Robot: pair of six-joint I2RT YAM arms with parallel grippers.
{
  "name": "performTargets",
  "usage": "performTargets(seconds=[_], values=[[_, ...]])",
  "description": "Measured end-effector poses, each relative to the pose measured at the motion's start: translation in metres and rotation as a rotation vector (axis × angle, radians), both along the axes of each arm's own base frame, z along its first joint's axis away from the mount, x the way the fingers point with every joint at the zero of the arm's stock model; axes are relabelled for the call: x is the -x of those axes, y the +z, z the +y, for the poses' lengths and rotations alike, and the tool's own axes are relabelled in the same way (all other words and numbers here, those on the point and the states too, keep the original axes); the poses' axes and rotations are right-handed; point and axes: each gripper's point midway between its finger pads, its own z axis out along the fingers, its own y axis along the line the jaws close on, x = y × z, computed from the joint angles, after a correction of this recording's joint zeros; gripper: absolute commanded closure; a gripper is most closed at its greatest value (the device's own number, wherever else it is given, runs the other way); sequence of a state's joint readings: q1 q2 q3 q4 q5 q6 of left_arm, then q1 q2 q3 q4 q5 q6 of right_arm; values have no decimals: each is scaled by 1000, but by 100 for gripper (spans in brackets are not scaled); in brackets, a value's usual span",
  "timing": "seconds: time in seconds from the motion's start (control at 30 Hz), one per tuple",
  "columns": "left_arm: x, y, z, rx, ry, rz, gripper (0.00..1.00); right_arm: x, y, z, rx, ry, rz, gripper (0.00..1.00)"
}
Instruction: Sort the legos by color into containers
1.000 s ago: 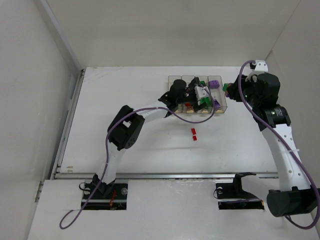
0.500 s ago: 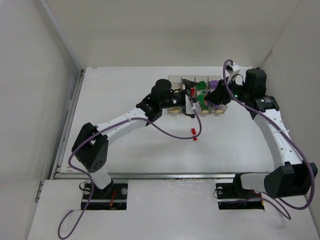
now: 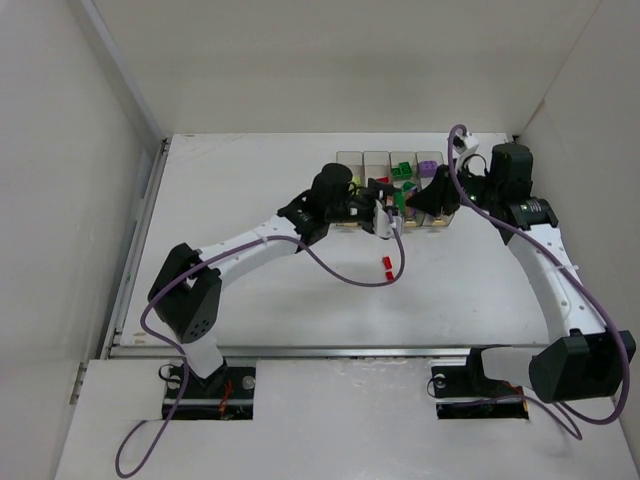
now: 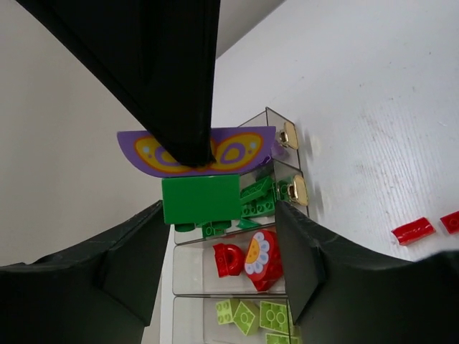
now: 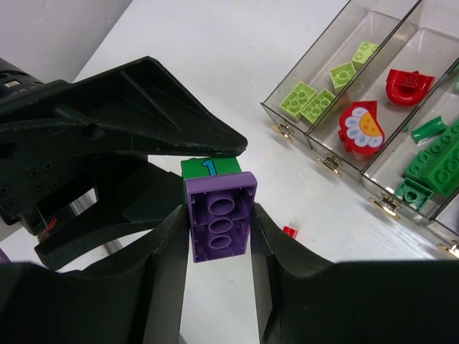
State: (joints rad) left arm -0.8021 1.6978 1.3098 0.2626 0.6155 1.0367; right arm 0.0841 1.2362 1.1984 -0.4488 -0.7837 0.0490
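Note:
A clump of two legos hangs over the containers [image 3: 348, 158]: a purple brick [image 5: 219, 216] stuck to a green brick [image 5: 210, 167] printed with a blue "1". My right gripper [image 5: 219, 215] is shut on the purple brick's sides. From the other side my left gripper [image 4: 222, 208] brackets the green brick [image 4: 201, 201], its jaws open with a gap on one side. The purple brick's butterfly face [image 4: 244, 152] shows above it. Both grippers meet mid-row, left gripper [image 3: 388, 207], right gripper [image 3: 422, 195]. Two small red legos [image 3: 388, 266] lie on the table in front.
The clear bins [image 5: 401, 43] hold pale green bricks [image 5: 308, 100], red pieces [image 5: 362, 129] and green pieces [image 5: 437, 168], one colour each; purple ones fill the rightmost bin [image 3: 428, 165]. Gold latches line their front. White walls close in the table left and right.
The right gripper has carried the clump left, over the bins. The left arm has stretched out to meet it, and its jaws have narrowed around the green brick.

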Motion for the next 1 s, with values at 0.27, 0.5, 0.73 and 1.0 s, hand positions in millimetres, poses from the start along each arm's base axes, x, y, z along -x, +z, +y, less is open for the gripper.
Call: performTargets(seconds=[0.27, 0.5, 0.73, 1.0], values=[[2, 8, -5, 31, -1, -5, 47, 3, -2, 0, -5, -1, 3, 100], [1, 9, -5, 37, 0, -9, 81, 2, -4, 1, -14, -6, 12, 100], [-1, 1, -8, 29, 2, 0, 100, 0, -11, -2, -22, -31, 35, 100], [-28, -25, -4, 29, 100, 157, 100, -32, -30, -18, 43, -167, 104, 100]])
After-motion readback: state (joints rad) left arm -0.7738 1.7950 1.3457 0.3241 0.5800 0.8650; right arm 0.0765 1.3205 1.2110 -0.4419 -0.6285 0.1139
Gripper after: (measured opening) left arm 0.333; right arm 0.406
